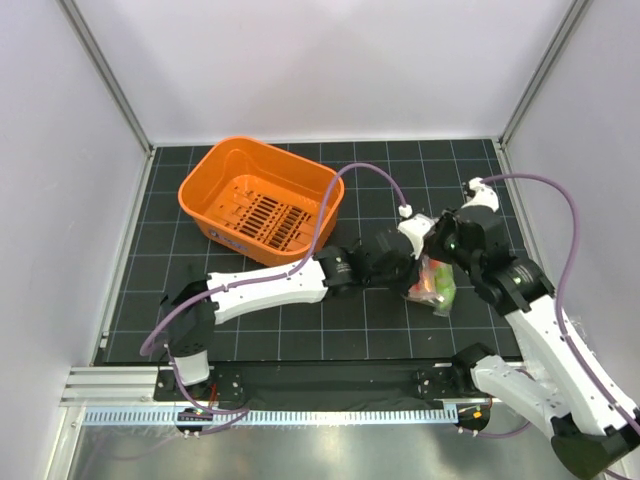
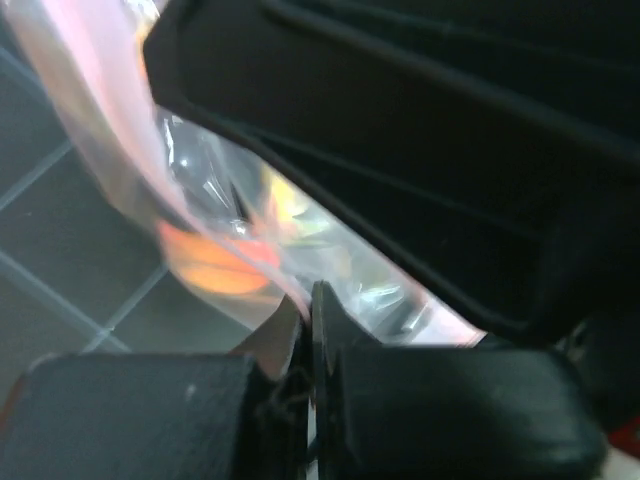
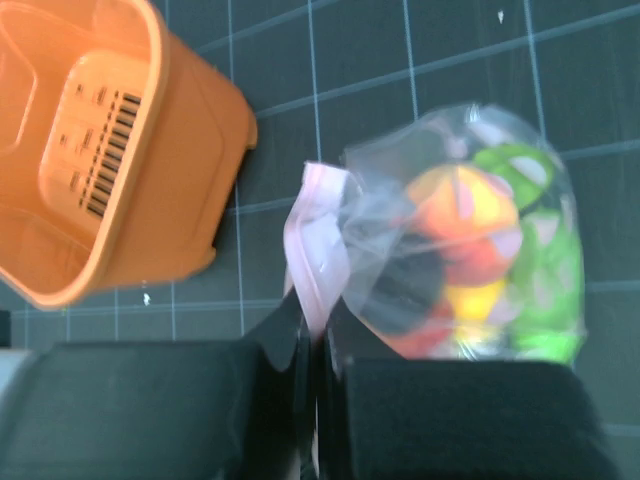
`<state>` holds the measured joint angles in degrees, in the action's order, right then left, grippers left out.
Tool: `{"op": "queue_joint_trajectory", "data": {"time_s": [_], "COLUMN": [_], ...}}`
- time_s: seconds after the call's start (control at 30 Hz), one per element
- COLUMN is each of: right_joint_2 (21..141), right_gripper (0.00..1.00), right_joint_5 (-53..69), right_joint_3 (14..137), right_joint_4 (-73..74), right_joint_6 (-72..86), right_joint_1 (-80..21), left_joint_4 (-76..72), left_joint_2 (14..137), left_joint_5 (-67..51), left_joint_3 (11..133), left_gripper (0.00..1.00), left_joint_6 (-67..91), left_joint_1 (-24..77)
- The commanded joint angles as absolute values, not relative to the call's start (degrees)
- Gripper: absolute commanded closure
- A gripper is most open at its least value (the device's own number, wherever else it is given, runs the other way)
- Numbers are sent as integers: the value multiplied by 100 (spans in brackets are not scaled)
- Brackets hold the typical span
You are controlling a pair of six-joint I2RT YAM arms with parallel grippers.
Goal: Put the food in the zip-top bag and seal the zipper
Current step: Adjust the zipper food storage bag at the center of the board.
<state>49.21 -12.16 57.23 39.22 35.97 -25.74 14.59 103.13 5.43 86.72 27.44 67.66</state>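
Beside the orange basket (image 1: 300, 165), the left fingers (image 2: 340, 350) and right fingers (image 3: 275, 345) are clamped on the zipper (image 3: 318, 230), so I would keep it taut and pinch along evenly.

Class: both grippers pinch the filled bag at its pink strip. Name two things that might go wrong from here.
1. The zipper is crumpled at the right gripper, so part may stay unsealed and the food could spill.
2. The left gripper sits close beside the right one; they may collide.
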Motion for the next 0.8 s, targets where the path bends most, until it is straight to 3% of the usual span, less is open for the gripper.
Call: {"op": "queue_joint_trajectory", "data": {"time_s": [0.0, 0.1, 0.33, 0.43, 0.6, 0.77], "right_joint_2": [4693, 4790, 4948, 4931, 4676, 4763], "right_gripper": [99, 99, 98, 99, 97, 92], "right_joint_5": [-1659, -1407, -281, -194, 570, 1045], "right_joint_3": [6132, 6476, 6407, 5952, 5221, 5168], "right_joint_4": [3603, 3490, 2795, 2525, 1855, 1811], "right_joint_6": [3445, 3358, 3191, 3147, 2857, 2760], "right_joint_1": [-2619, -2619, -2619, -2619, -2619, -2628], "left_joint_4": [773, 1280, 2865, 2717, 1996, 1381], "left_joint_2": [9968, 9704, 9002, 8632, 7849, 7655], "left_joint_5": [195, -53, 1808, 2452, 2347, 2189], "left_joint_3": [8728, 8894, 9221, 8641, 7551, 6971], "left_gripper": [100, 100, 100, 100, 100, 100], "left_joint_6": [2978, 3050, 2233, 2040, 1881, 1995], "left_joint_1": [6934, 6943, 6935, 6803, 6155, 6108]}}
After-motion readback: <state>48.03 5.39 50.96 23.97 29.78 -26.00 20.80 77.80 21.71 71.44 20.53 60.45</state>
